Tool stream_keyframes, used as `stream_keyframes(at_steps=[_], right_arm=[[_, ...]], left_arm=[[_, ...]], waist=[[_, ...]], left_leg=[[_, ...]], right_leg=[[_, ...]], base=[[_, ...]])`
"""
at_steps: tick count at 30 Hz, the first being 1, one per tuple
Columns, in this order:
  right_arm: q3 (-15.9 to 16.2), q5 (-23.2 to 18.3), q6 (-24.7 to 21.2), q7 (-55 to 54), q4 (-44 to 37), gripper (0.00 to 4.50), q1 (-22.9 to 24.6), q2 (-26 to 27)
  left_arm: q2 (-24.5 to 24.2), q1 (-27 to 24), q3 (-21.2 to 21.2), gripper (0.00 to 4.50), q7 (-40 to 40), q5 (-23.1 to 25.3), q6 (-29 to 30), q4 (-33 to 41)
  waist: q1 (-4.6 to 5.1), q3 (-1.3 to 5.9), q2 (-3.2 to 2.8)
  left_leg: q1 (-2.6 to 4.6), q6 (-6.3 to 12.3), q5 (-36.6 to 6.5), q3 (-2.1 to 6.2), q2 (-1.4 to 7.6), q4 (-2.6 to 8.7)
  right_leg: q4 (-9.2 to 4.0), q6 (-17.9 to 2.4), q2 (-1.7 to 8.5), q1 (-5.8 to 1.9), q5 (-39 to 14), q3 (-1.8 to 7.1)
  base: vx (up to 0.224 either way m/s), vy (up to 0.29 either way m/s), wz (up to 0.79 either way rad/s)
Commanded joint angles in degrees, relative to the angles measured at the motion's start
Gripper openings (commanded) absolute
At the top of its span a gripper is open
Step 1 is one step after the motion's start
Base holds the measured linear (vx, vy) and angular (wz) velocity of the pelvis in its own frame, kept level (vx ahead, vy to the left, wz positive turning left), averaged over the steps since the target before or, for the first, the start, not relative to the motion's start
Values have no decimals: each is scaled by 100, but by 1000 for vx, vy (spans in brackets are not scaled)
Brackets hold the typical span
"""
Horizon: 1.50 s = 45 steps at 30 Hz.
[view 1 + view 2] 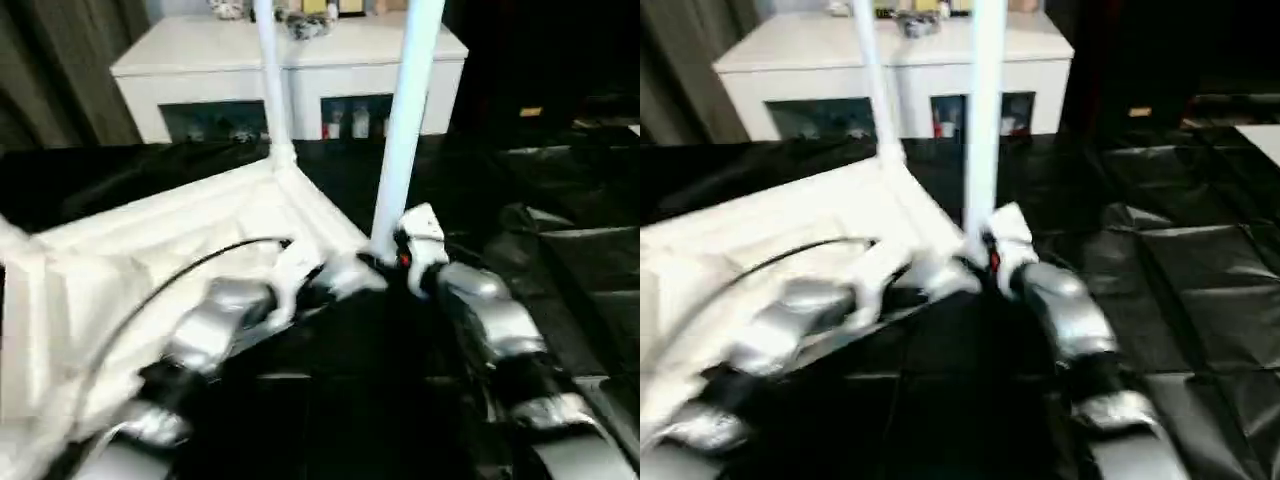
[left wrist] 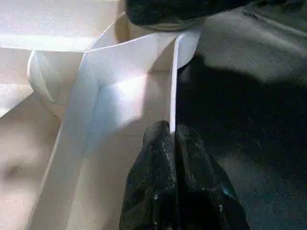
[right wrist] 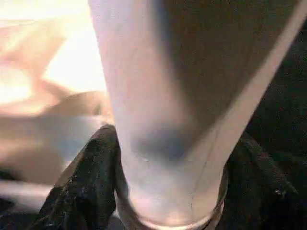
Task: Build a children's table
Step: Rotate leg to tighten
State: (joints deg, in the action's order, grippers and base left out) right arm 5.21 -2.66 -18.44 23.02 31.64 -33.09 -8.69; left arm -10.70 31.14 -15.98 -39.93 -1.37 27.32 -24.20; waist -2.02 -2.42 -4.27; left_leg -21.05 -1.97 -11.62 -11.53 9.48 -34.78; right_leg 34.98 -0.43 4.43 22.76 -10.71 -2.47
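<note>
The children's table lies upside down: its white ribbed tabletop (image 1: 150,260) rests on the black sheet. One white leg (image 1: 268,80) stands upright in the far corner socket. A second leg (image 1: 405,120) stands at the near right corner. My right gripper (image 3: 168,158) is shut on this leg's base, one black finger (image 3: 91,167) on each side of the tube. My left gripper (image 2: 172,139) is shut on the tabletop's thin rim wall (image 2: 173,86), close to that same corner.
A white cabinet (image 1: 200,60) with glass doors stands behind the table, with small items on top. Crinkled black sheeting (image 1: 560,260) covers the floor to the right and in front. A black cable (image 1: 170,275) arcs over the tabletop towards my left forearm.
</note>
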Motion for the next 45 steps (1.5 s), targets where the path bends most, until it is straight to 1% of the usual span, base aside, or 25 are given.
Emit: stream_keyframes(at_steps=[1, 4, 6, 8, 9, 10, 12, 14, 17, 18, 19, 20, 21, 22, 23, 25, 27, 28, 32, 34, 37, 39, 41, 43, 45], right_arm=[[135, 75, -238, -263, 252, 265, 79, 183], [35, 227, -159, -1076, 639, 265, -218, 593], [120, 329, -57, -1082, 739, 265, -311, 659], [50, 144, 175, -795, 674, 265, -324, 737], [50, 144, 175, -795, 674, 321, -324, 737], [21, 62, 258, -598, 536, 335, -285, 694], [28, 53, 269, -519, 482, 337, -270, 656], [27, 20, 301, -379, 428, 369, -260, 585], [217, -53, 379, 467, 183, 378, -181, 247], [313, -77, 416, 843, 37, 378, -114, 88], [420, -129, 445, 1282, -167, 378, -11, -121], [653, -51, 835, 1973, -533, 378, 225, -622], [710, -25, 969, 2179, -643, 378, 303, -781], [738, -22, 1046, 2376, -737, 378, 375, -919], [738, -22, 1046, 2376, -737, 378, 375, -919], [761, -232, 1056, 3045, -1077, 378, 590, -1287], [767, -320, 1079, 3310, -1225, 378, 686, -1444], [763, -370, 1120, 3468, -1316, 378, 754, -1546], [705, -626, 1006, 3786, -1465, 378, 842, -1658], [713, -634, 1022, 3852, -1444, 378, 836, -1664], [790, -591, 976, 4006, -1445, 378, 842, -1696], [806, -590, 949, 4026, -1454, 351, 853, -1712], [799, -610, 930, 4023, -1447, 351, 851, -1715], [788, -631, 899, 3998, -1393, 320, 826, -1708], [792, -629, 899, 3984, -1360, 309, 810, -1705]], left_arm=[[67, 146, 352, 0, 767, 97, 92, -277], [319, 463, 342, 0, 1152, 277, -88, -682], [354, 538, 311, 0, 1195, 326, -122, -770], [316, 516, 270, 0, 1064, 302, -40, -691], [316, 516, 270, 0, 1064, 302, -40, -691], [228, 426, 229, 0, 903, 263, 27, -569], [178, 382, 203, 0, 825, 246, 41, -517], [102, 314, 164, 0, 667, 218, 21, -437], [-158, 101, -7, 0, 20, 126, 36, -153], [-265, 20, -67, 0, -188, 87, 96, -32], [-417, -75, -171, 0, -497, 51, -21, 106], [-732, -263, -287, 0, -1031, -72, -135, 413], [-860, -341, -345, 0, -1299, -126, -352, 530], [-995, -425, -405, 0, -1594, -199, -613, 656], [-995, -425, -405, 0, -1594, -199, -613, 656], [-1339, -618, -436, 0, -2210, -434, -778, 999], [-1457, -668, -401, 0, -2379, -519, -672, 1135], [-1550, -698, -368, 0, -2504, -582, -559, 1245], [-1664, -716, -301, 0, -2549, -626, -526, 1298], [-1678, -724, -298, 0, -2591, -637, -572, 1283], [-1681, -750, -309, 0, -2638, -634, -619, 1274], [-1676, -772, -312, 0, -2649, -631, -585, 1310], [-1679, -781, -323, 0, -2669, -647, -543, 1340], [-1679, -792, -329, 0, -2657, -654, -536, 1352], [-1683, -793, -334, 0, -2658, -652, -542, 1344]], waist=[[11, 310, 61], [13, 332, 53], [-15, 338, 54], [-24, 351, 62], [-27, 354, 57], [-28, 353, 76], [-32, 361, 64], [10, 344, 67], [20, 353, 75], [26, 355, 73], [20, 359, 61], [1, 378, 73], [-15, 386, 74], [-32, 382, 55], [-32, 376, 52], [-55, 360, 43], [-87, 342, 20], [-131, 343, 4], [-128, 325, 10], [-117, 323, 25], [-114, 337, 28], [-123, 353, 27], [-129, 361, 33], [-132, 357, 29], [-135, 354, 31]], left_leg=[[87, -28, -1441, 206, 302, 463], [83, 10, -1326, 208, 290, 457], [75, 62, -1268, 200, 301, 447], [46, 152, -1128, 198, 304, 439], [39, 178, -1103, 200, 305, 437], [34, 220, -1037, 195, 309, 437], [15, 287, -973, 198, 313, 427], [-13, 304, -1021, 215, 315, 449], [1, 320, -1044, 216, 317, 437], [-32, 371, -957, 222, 325, 434], [-12, 427, -899, 211, 330, 419], [2, 487, -811, 212, 340, 397], [-6, 537, -729, 208, 347, 388], [1, 642, -643, 191, 352, 374], [7, 684, -652, 172, 347, 370], [20, 655, -823, 171, 359, 387], [46, 586, -964, 172, 400, 415], [87, 510, -1078, 166, 411, 421], [63, 313, -1261, 176, 384, 452], [52, 285, -1277, 180, 373, 452], [44, 318, -1147, 180, 368, 434], [43, 368, -997, 177, 367, 417], [32, 450, -841, 177, 367, 402], [36, 472, -863, 174, 367, 401], [39, 453, -914, 176, 369, 405]], right_leg=[[-509, -1217, 385, -191, -1644, 231], [-502, -1213, 380, -189, -1488, 222], [-497, -1212, 396, -202, -1371, 226], [-470, -1242, 402, -224, -1142, 222], [-460, -1259, 404, -233, -1085, 221], [-455, -1282, 398, -236, -1000, 215], [-436, -1320, 409, -250, -909, 211], [-440, -1297, 407, -273, -1027, 198], [-442, -1331, 408, -267, -1029, 196], [-410, -1349, 412, -296, -856, 197], [-402, -1394, 404, -276, -686, 198], [-379, -1438, 400, -285, -486, 197], [-361, -1444, 402, -293, -331, 201], [-346, -1524, 401, -261, -125, 204], [-339, -1601, 388, -253, -92, 198], [-359, -1630, 384, -253, -319, 189], [-359, -1615, 376, -227, -481, 191], [-375, -1604, 369, -204, -580, 194], [-379, -1558, 371, -218, -793, 206], [-397, -1528, 386, -229, -862, 213], [-391, -1524, 386, -234, -770, 211], [-370, -1550, 383, -238, -593, 208], [-348, -1595, 378, -242, -383, 199], [-354, -1605, 377, -238, -430, 195], [-361, -1592, 379, -239, -532, 196]], base=[[0, 0, 0], [0, 0, 0], [0, 0, 0], [0, 0, 0], [0, 0, 0], [0, 0, 0], [0, 0, 0], [0, 0, 0], [0, 0, 0], [0, 0, 0], [0, 0, 0], [0, 0, 0], [0, 0, 0], [0, 0, 0], [0, 0, 0], [0, 0, 0], [0, 0, 0], [0, 0, 0], [0, 0, 0], [0, 0, 0], [0, 0, 0], [0, 0, 0], [0, 0, 0], [0, 0, 0], [0, 0, 0]])
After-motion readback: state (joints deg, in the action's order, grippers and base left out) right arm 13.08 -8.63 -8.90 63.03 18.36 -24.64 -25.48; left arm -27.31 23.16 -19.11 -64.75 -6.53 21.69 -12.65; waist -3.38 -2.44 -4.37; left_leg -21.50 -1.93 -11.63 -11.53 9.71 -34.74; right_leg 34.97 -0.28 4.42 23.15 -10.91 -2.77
